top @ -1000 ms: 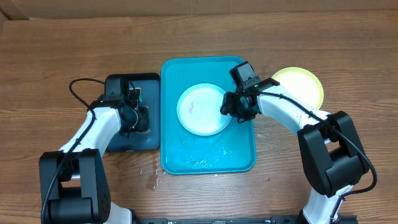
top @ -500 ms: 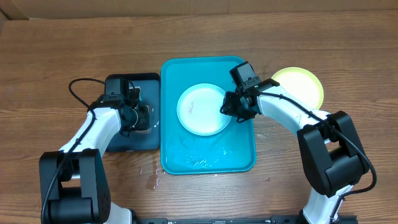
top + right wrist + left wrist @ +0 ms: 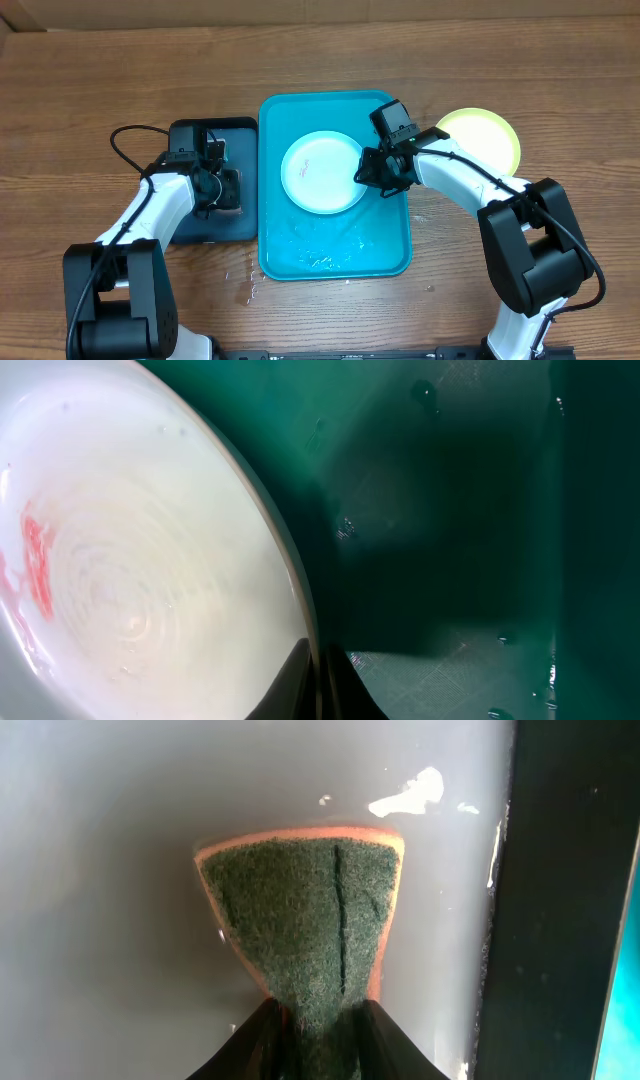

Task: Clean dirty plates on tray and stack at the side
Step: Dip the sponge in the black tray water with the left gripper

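Right claw (image 3: 366, 172) is clamped on the right rim of the plate (image 3: 318, 172), which sits mid tray (image 3: 385, 258) with a pink smear (image 3: 35, 560) on it. Left claw (image 3: 318, 1020) pinches a sponge (image 3: 310, 910) in the dark tray (image 3: 190, 228), left of the tray. Looks like hold-and-scrub; next the sponge needs to come over. Yellow plate (image 3: 488, 138) sits right of the tray.

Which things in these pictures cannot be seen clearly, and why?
- Overhead: the right gripper covers the rim of the pale plate that it pinches.
- Overhead: yellow-green plate, one or a stack, too small; the right arm hides its left side.
- Right wrist: the pink smear runs off the left edge.
- Left wrist: the left gripper hides the lower end of the sponge.
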Tool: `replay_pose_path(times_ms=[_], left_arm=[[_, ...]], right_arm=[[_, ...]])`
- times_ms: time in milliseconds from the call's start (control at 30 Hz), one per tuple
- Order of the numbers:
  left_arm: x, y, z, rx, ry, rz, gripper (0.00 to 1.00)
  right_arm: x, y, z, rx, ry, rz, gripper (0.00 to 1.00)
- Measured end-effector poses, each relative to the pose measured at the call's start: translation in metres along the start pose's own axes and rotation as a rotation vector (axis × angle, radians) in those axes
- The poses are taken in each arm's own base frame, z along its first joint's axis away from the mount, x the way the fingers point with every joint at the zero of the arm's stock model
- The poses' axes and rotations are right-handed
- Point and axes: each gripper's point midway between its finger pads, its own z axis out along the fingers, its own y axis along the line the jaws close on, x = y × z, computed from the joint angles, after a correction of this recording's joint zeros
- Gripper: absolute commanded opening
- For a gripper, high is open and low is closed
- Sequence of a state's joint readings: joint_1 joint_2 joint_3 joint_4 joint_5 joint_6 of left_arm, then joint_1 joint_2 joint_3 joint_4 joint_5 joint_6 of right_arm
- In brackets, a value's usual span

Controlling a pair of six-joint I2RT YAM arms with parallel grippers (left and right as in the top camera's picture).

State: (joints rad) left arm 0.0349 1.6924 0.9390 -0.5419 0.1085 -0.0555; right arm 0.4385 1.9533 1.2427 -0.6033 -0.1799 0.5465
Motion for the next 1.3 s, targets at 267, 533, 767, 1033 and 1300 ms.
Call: replay_pose_path(times_ms=[267, 533, 767, 1033, 1300], left_arm=[[-0.0029, -0.0001, 0.0007, 0.001, -0.015, 0.002, 0.26], [-0.0027, 0.0000, 0.0009, 0.001, -0.015, 0.002, 0.34], [-0.0033, -0.0001, 0.0009, 0.001, -0.017, 0.002, 0.39], [-0.0065, -0.0001, 0.0040, 0.002, -0.028, 0.001, 0.25], [-0.0074, 0.0000, 0.0096, 0.005, -0.026, 0.003, 0.04]], right_arm=[[0.0013, 0.0008, 0.0001, -0.006, 0.007, 0.000, 0.04], [0.0024, 0.0016, 0.0000, -0.010, 0.012, 0.000, 0.04], [0.0043, 0.0025, 0.0000, -0.017, 0.022, 0.002, 0.04], [0.0052, 0.0031, 0.0000, -0.021, 0.027, 0.001, 0.04], [0.0058, 0.0032, -0.0001, -0.022, 0.029, 0.002, 0.04]])
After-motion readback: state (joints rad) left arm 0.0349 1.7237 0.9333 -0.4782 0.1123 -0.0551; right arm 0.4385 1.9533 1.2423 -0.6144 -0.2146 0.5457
